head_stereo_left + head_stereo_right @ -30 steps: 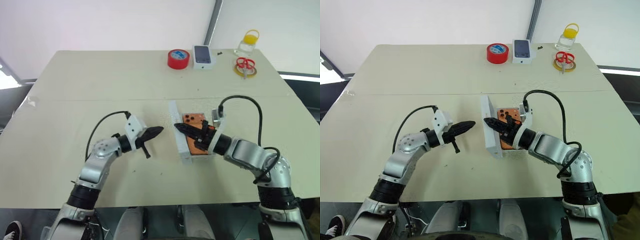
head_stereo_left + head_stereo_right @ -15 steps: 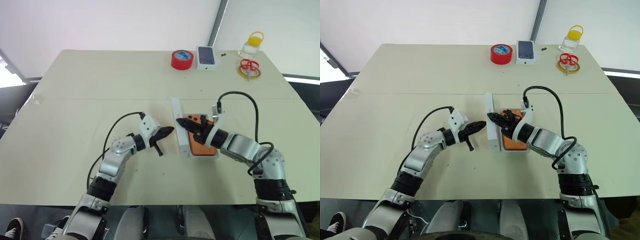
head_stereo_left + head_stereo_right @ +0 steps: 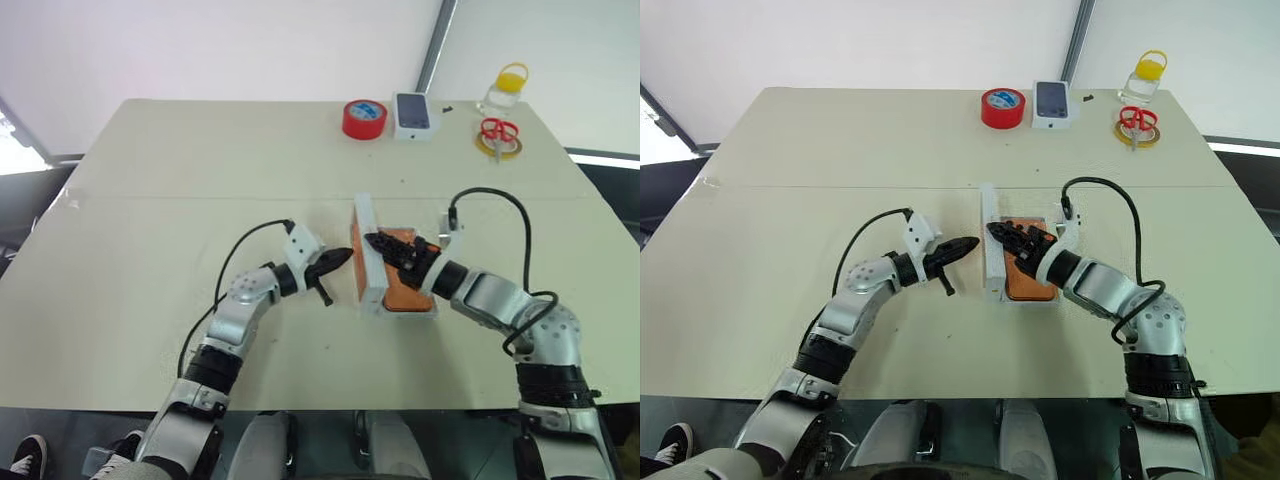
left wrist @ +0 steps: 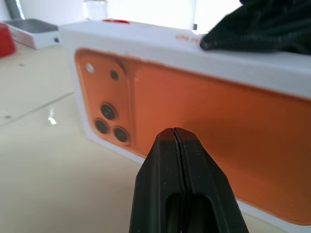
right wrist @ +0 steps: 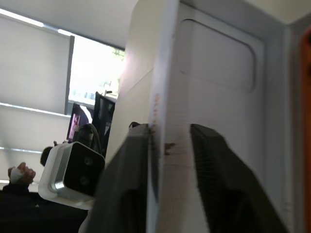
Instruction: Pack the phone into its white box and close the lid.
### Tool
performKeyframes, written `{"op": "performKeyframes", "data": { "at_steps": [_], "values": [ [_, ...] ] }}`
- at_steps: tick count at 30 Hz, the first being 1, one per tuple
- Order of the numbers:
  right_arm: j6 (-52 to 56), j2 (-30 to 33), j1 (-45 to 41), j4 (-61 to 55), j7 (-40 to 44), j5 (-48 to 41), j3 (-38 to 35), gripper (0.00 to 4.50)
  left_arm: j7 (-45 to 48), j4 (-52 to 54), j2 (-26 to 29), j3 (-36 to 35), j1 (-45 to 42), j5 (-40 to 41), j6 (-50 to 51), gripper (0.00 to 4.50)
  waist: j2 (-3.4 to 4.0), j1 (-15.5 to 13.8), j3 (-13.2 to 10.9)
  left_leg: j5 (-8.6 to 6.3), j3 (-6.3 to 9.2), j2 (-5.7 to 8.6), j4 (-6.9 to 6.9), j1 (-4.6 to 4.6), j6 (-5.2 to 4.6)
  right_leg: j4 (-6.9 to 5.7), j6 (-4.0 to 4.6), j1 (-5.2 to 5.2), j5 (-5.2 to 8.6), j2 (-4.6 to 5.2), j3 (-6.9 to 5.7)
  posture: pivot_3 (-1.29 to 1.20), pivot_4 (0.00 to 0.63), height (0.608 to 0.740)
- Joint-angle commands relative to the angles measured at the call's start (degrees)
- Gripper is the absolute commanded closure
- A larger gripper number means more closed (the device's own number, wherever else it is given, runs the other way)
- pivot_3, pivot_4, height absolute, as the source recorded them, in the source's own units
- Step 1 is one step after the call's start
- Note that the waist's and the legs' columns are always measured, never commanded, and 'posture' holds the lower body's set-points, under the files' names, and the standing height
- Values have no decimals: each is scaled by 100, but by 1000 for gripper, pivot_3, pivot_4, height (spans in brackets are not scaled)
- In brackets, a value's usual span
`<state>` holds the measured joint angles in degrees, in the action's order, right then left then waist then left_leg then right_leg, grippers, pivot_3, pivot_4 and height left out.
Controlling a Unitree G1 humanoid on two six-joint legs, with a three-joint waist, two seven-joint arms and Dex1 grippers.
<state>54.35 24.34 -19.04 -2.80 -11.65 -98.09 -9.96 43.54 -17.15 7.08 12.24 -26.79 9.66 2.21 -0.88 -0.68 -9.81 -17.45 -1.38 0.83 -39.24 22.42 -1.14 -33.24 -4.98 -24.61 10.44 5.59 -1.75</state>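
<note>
- The lid (image 3: 365,250) stands on edge in the middle of the table (image 3: 150,200), against the left side of the white box (image 3: 408,309). It looks like light, stiff cardboard with a smooth printed face, so best taken by its thin rim.
- The phone (image 3: 400,290), flat, orange and probably slippery, lies in the box.
- The right gripper (image 3: 377,242) straddles the lid's upper rim, fingers parted on either side.
- The left gripper (image 3: 340,259), clenched on nothing, points at the lid's outer face.
</note>
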Motion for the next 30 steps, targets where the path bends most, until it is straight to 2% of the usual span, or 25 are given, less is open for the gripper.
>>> {"op": "performKeyframes", "data": {
  "at_steps": [1, 2, 7, 11, 13, 15, 17, 19, 22, 26, 30],
  "values": [
    [97, 383, 25, -38, 292, 440, -181, 1011, 46, -175, -107, 86, -143, -104, -290, 4500, 2, -2, -1, 0, 0, -1, 0, 0, 0, 0, 0, -1, 0, -1, 0, 0, 150, 740],
    [99, 636, 47, -22, 512, 647, -303, 586, 27, -327, -187, 110, -215, -141, -359, 4500, 3, -16, -2, 0, 0, -1, 0, 1, 0, -1, 0, -1, 0, -1, 0, 0, 150, 740],
    [-155, 1825, 352, -134, 1885, 2212, -388, 520, -23, -819, -536, 150, -480, -233, -553, 4500, 1, -58, -3, 0, -1, 11, -3, 7, -1, 10, 0, 2, 1, 4, -2, 0, 150, 740],
    [-752, 2080, 394, 48, 2469, 3280, -499, 520, -59, -987, -706, 98, -585, -248, -596, 4500, 0, -12, -4, -5, -1, 10, 0, 7, -9, 13, -7, 1, 4, 1, -3, 0, 150, 740],
    [-1162, 2115, 412, -68, 2724, 4015, -300, 520, -32, -985, -644, 42, -595, -261, -628, 4500, 1, 3, -4, -5, -3, 8, 1, 5, -9, 11, -25, -1, -6, -1, -2, 0, 150, 740],
    [-1407, 1975, 421, -177, 2814, 4519, -144, 1068, 14, -909, -506, -83, -598, -202, -559, 4500, 0, 4, -4, -5, -2, 3, 1, 3, -9, 8, -25, -1, -6, -6, -3, 0, 150, 740],
    [-1875, 1933, 440, -306, 2979, 5250, 141, 1848, 33, -847, -353, -192, -614, -151, -503, 4500, 1, 4, -4, -5, -1, -7, 1, -1, -8, 5, -24, -1, -6, -15, -3, 0, 150, 740],
    [-2432, 1968, 525, -418, 3147, 6054, 470, 3015, -22, -843, -227, -273, -643, -147, -451, 4500, 2, -6, -4, -5, -1, -14, 1, 0, -8, 4, -21, -4, -5, -22, -3, 0, 150, 740],
    [-2859, 1838, 561, -364, 3271, 6646, 630, 4445, -208, -995, -90, -304, -724, -306, -335, 4500, 2, -13, -4, -5, -1, -15, 1, 1, -8, 4, -24, -4, -7, -24, -3, 0, 150, 740],
    [-3251, 1754, 504, -227, 3460, 7332, 810, 4445, -513, -1386, -11, 34, -805, -893, -470, 4500, 1, -22, -4, -4, -1, 4, 0, 4, -8, 6, -24, -3, -7, -8, -2, 0, 150, 740],
    [-3289, 1673, 475, -175, 3689, 7709, 959, 4445, -495, -1719, -149, 224, -889, -1086, -508, 4500, 2, -40, -4, -4, 0, 20, 0, 3, -8, 7, -23, 2, -7, 6, 0, 0, 150, 740]
  ]
}}
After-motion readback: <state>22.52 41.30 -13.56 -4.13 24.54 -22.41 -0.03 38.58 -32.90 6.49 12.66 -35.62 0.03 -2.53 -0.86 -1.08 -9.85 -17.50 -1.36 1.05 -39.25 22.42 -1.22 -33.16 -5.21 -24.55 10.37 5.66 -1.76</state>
